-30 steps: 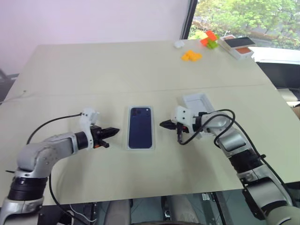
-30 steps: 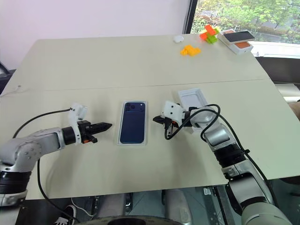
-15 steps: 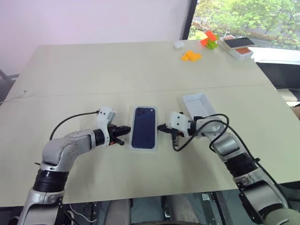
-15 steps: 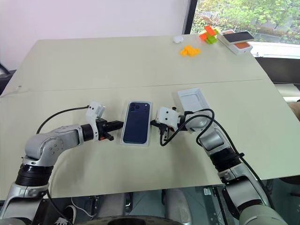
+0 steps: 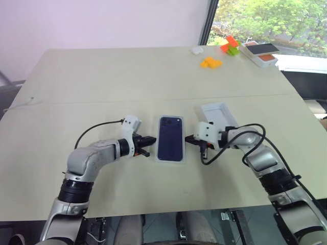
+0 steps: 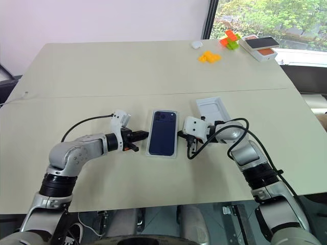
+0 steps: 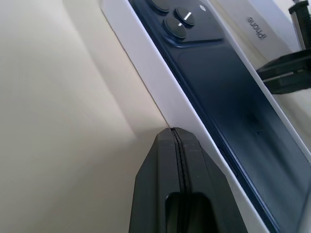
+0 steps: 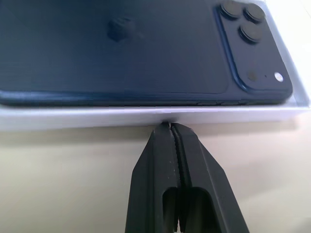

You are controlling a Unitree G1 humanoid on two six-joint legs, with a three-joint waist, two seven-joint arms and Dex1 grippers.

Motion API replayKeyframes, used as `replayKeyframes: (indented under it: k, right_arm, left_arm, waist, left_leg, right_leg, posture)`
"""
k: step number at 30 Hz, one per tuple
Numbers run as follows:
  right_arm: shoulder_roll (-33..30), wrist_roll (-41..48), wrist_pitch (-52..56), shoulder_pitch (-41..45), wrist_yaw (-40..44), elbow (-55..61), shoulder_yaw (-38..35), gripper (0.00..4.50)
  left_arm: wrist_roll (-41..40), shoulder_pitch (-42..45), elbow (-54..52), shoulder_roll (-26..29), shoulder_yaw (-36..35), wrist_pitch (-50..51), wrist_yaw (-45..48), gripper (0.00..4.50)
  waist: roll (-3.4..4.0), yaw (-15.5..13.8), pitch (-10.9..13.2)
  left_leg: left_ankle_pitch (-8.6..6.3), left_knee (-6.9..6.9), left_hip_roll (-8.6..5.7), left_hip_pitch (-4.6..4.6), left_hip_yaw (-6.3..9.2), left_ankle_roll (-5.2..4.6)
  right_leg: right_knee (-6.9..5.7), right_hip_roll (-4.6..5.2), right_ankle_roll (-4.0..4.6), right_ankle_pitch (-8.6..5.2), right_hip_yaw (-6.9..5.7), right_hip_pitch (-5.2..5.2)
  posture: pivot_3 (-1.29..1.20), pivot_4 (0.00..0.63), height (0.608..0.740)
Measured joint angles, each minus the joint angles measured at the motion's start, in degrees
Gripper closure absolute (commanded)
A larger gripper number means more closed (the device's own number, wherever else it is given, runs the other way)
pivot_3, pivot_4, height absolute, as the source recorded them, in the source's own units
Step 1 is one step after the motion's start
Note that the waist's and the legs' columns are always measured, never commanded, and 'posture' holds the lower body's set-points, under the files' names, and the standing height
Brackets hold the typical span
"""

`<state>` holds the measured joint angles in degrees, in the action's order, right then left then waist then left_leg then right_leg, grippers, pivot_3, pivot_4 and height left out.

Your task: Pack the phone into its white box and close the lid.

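Observation:
The dark navy phone (image 5: 170,138) lies camera side up in the shallow white box (image 5: 170,160) at the table's middle. My left gripper (image 5: 152,139) is shut, its tip against the box's left long wall (image 7: 160,82). From the other side my shut right gripper (image 5: 188,138) touches the right long wall (image 8: 146,116). Neither holds anything. The white lid (image 5: 217,114) rests open side up just right of the box, behind my right gripper, with lettering on its side (image 7: 257,24).
Far back right sit orange blocks (image 5: 210,62), an orange-and-green block stack (image 5: 229,44), a small white object (image 5: 196,50) and a small orange-and-white box with a dark top (image 5: 261,52). The table's front edge runs close below my arms.
My left gripper swept right to the box's left wall, and the box with the phone slid right toward the lid. My right gripper gave way to the right, staying at the box's right wall.

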<state>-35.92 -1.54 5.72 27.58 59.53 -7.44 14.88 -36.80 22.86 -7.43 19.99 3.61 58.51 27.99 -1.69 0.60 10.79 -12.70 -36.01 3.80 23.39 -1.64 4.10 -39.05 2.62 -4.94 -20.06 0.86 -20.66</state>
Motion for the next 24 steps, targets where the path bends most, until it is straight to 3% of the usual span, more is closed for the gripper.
replayKeyframes:
  k: [24]
  right_arm:
    - [-2.8,-0.4,0.0,-1.5,0.4,-0.9,-3.4,4.44]
  left_arm:
    - [6.4,4.8,6.5,-6.2,2.3,-2.1,3.3,4.5]
  waist:
    - [0.01,0.0,0.0]
  left_leg:
    - [0.0,-0.08,-0.04,-0.04,0.07,0.0]
  right_leg:
    - [0.01,0.0,-0.05,0.03,-0.02,0.12]
  posture:
    - [0.0,0.15,0.74]
